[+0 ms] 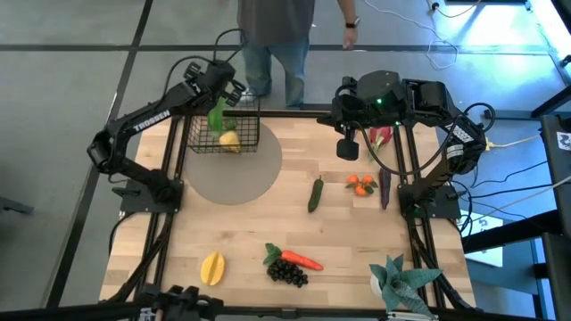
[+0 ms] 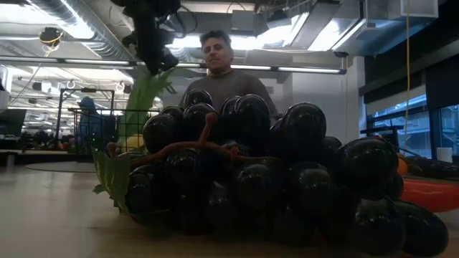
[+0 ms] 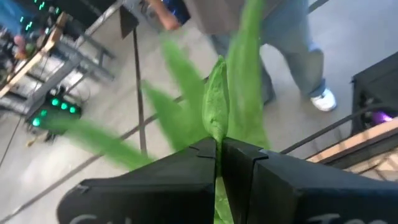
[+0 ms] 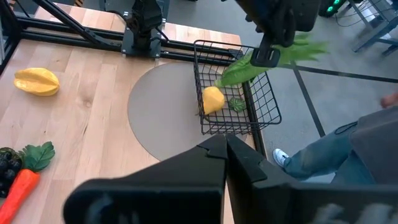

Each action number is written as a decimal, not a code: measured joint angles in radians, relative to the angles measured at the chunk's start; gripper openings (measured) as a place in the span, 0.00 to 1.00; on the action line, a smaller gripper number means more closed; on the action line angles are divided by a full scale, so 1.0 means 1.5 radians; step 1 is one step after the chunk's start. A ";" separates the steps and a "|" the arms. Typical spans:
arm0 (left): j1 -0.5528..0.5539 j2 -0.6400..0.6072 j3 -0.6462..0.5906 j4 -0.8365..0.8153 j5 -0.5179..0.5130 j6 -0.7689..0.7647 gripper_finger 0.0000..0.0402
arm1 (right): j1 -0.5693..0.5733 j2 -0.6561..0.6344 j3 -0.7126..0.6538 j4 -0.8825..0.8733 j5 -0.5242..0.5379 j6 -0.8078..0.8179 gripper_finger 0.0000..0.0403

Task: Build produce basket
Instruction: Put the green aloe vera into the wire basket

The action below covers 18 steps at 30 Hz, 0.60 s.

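My left gripper (image 1: 219,96) hangs over the black wire basket (image 1: 223,135) at the table's far left and is shut on the long green leek (image 1: 217,116). The leek slants down into the basket (image 4: 233,93) above a yellow fruit (image 4: 213,99) lying inside. My right gripper (image 1: 348,147) is shut and empty at the far right, beside the pink dragon fruit (image 1: 379,136). Lying on the table are the cucumber (image 1: 316,193), tangerines (image 1: 360,185), eggplant (image 1: 384,187), carrot (image 1: 302,259), grapes (image 1: 290,272) and a yellow star-shaped fruit (image 1: 212,267). My left gripper pinches the leek between its two fingers where the stalk meets the leaves (image 3: 217,134), coming from above. The leaves (image 4: 305,46) fan out past the fingers. The stalk (image 4: 233,71) slants down inside the basket; whether its lower end touches anything, I cannot tell.
The basket stands on a grey round mat (image 1: 236,174). A blue-green spiky plant (image 1: 401,281) sits at the near right corner. A person (image 1: 277,36) stands beyond the far edge. In the low view the grapes (image 2: 272,179) fill the foreground.
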 joint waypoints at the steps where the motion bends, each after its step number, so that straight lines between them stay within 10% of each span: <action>1: 0.004 0.000 -0.001 -0.002 0.000 -0.005 0.00 | 0.000 0.000 0.000 0.000 0.000 0.000 0.00; 18: 0.039 -0.032 -0.001 -0.101 -0.078 -0.034 0.00 | 0.000 0.000 0.000 0.000 0.000 0.000 0.00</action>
